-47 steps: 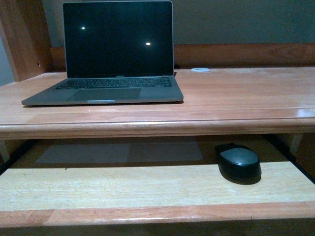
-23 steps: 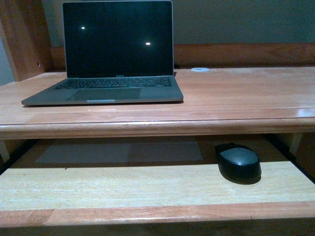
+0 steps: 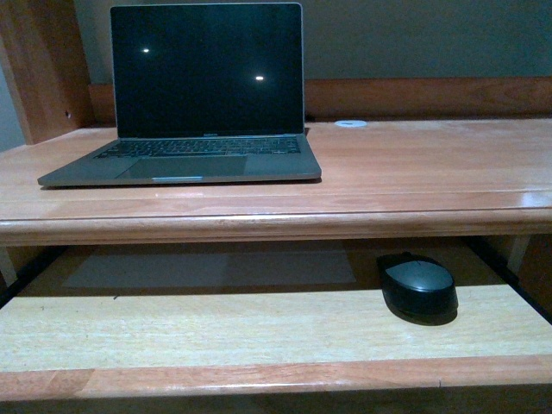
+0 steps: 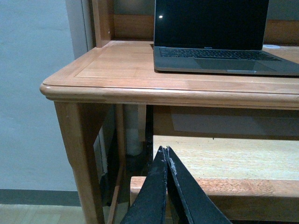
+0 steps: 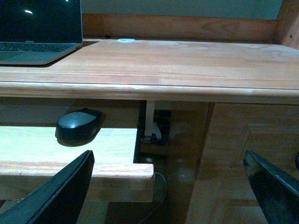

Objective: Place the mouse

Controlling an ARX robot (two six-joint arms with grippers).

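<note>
The mouse (image 3: pixel 418 287) is small, black and oval with a dark-grey domed top. It lies on the right part of the pale pull-out shelf (image 3: pixel 216 332) under the desk top, and shows in the right wrist view (image 5: pixel 77 126) too. My right gripper (image 5: pixel 168 161) is open and empty, low in front of the shelf's right end, apart from the mouse. My left gripper (image 4: pixel 165 150) is shut and empty, low by the shelf's left front corner. Neither gripper shows in the front view.
An open laptop (image 3: pixel 198 103) with a dark screen stands on the left of the wooden desk top (image 3: pixel 414 172). A small white disc (image 3: pixel 351 122) lies at the desk's back. The desk leg (image 4: pixel 81 154) is left of my left gripper. Cables (image 5: pixel 156 133) hang beside the shelf.
</note>
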